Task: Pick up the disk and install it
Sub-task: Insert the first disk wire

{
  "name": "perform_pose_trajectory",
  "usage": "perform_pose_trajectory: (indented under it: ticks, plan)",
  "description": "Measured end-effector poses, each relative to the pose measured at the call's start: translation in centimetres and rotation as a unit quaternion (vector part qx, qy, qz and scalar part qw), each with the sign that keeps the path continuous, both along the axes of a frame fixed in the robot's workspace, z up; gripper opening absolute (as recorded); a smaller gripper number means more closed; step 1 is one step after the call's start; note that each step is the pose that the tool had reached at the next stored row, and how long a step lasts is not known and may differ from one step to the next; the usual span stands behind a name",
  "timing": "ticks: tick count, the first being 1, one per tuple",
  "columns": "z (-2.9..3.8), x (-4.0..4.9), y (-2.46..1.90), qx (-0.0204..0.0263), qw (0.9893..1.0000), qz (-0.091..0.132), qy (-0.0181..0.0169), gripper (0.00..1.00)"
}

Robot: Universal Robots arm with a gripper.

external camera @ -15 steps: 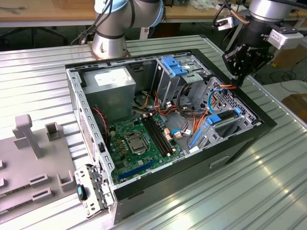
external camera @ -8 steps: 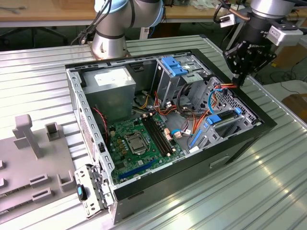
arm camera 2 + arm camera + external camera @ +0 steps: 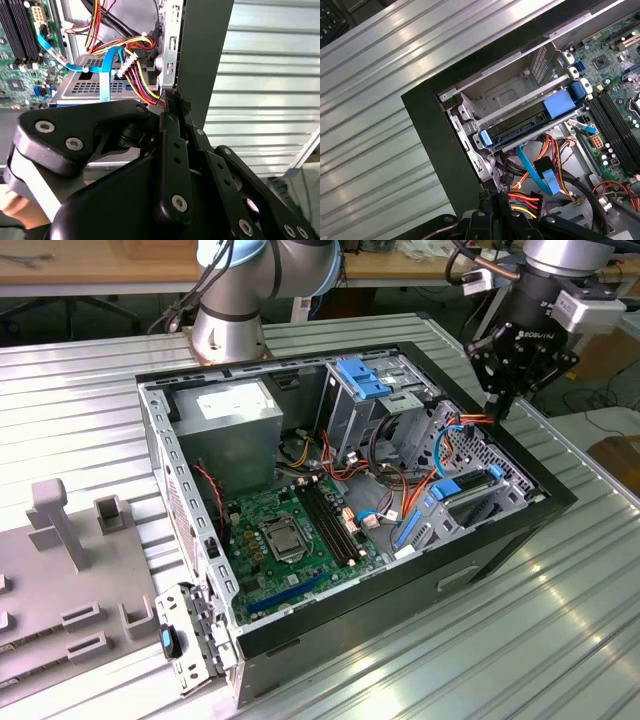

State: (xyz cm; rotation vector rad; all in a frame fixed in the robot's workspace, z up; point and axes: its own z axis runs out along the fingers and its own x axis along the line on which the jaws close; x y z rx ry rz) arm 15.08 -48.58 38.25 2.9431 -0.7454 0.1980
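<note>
The disk (image 3: 520, 129) is a flat dark drive with bright blue rails, and it lies in a bay of the metal drive cage (image 3: 500, 92) at the corner of the open computer case (image 3: 500, 530). In the exterior view the disk's blue rail end (image 3: 445, 487) shows at the case's right side. My gripper (image 3: 500, 408) hangs just above the case's far right wall, at a bundle of orange and red cables (image 3: 470, 420). Its black fingers (image 3: 170, 125) are nearly closed, with the cables gripped between them. In the first wrist view the gripper (image 3: 495, 197) points at the cable bundle beside the cage.
The case lies open on a ribbed metal table (image 3: 560, 620). Inside are a green motherboard (image 3: 290, 530), a grey power supply (image 3: 235, 425) and a blue ribbed latch (image 3: 362, 378). A grey fixture (image 3: 60, 540) stands at the exterior view's left. The arm's base (image 3: 230, 320) is behind the case.
</note>
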Motion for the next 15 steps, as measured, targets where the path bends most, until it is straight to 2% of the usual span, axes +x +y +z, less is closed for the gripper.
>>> perform_pose_trajectory:
  ticks: [3,6,9,11,13,14,15]
  plan:
    - [0.00,0.00,0.00,-0.0001,0.9994,-0.034,0.0000,0.16]
    - [0.00,0.00,0.00,-0.0002,0.9978,-0.067,0.0000,0.16]
    - [0.00,0.00,0.00,-0.0005,0.9943,-0.107,0.0000,0.16]
    - [0.00,0.00,0.00,-0.0005,0.9922,-0.125,0.0000,0.16]
    - [0.00,0.00,0.00,-0.0005,0.9883,-0.153,0.0000,0.16]
    - [0.00,0.00,0.00,-0.0005,0.9851,-0.172,0.0000,0.16]
    - [0.00,0.00,0.00,-0.0005,0.9811,-0.194,0.0000,0.16]
